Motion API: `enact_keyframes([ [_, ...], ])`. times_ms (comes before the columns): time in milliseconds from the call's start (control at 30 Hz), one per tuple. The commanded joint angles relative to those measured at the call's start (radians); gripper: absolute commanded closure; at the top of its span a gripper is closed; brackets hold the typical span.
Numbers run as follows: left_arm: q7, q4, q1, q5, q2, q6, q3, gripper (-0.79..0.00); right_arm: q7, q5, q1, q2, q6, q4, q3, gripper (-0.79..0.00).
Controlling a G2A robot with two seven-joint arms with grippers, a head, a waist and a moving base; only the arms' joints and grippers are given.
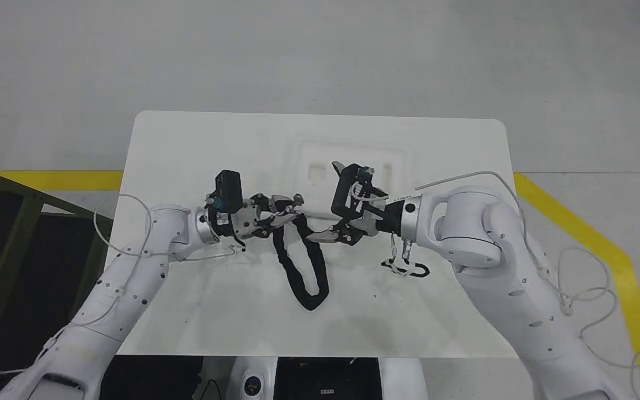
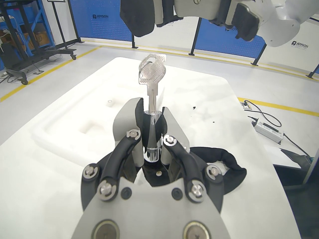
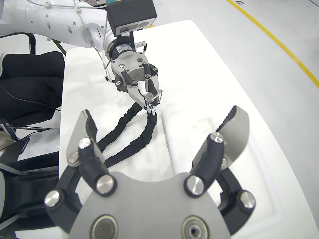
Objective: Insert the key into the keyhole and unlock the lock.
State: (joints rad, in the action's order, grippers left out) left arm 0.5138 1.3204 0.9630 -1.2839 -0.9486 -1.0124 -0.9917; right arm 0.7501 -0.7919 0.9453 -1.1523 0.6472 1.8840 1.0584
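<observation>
Lock [image 2: 152, 135]: a polished chrome cylinder joined to a loop of chain [image 3: 139, 140] in a black, wrinkled fabric sleeve. The loop hangs down to the white table [image 1: 180, 150] and lies on it. Key [image 2: 152, 68]: flat metal, with a knurled bow carrying a thin wire ring. Its blade is seated in the keyhole at the cylinder's end and the bow projects free.

Left gripper [image 2: 152, 108]: jaws closed tight on the chrome cylinder, black pads against both sides, holding it above the table. Right gripper [image 3: 160, 115]: jaws spread wide and gripping nothing. Its ribbed black pads [image 3: 91, 125] face the key's bow from a short way off, without contact.

Tray [image 2: 59, 130]: white moulded foam with a rectangular recess, lying on the table beyond the grippers. A small white cylinder [image 2: 109, 103] stands on it.
</observation>
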Motion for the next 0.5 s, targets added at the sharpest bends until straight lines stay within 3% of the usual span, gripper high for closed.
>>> enact_keyframes([
  [0, -0.02, -0.006, -0.024, 0.029, 0.006, 0.0, 0.034, 0.0, 0.0, 0.0, 0.0, 0.0, 0.0, 0.0, 0.0, -0.785],
  [67, -0.036, -0.01, -0.048, 0.065, 0.014, 0.0, 0.071, 0.0, -0.013, -0.009, 0.004, 0.0, 0.005, 0.006, -0.001, -0.785],
  [300, -0.093, -0.012, -0.13, 0.19, 0.053, 0.0, 0.21, 0.0, -0.133, -0.181, -0.016, 0.009, 0.212, -0.013, -0.004, -0.785],
  [467, -0.121, -0.001, -0.176, 0.251, 0.083, 0.0, 0.288, 0.0, -0.21, -0.279, -0.026, 0.014, 0.29, -0.043, -0.005, -0.785],
])
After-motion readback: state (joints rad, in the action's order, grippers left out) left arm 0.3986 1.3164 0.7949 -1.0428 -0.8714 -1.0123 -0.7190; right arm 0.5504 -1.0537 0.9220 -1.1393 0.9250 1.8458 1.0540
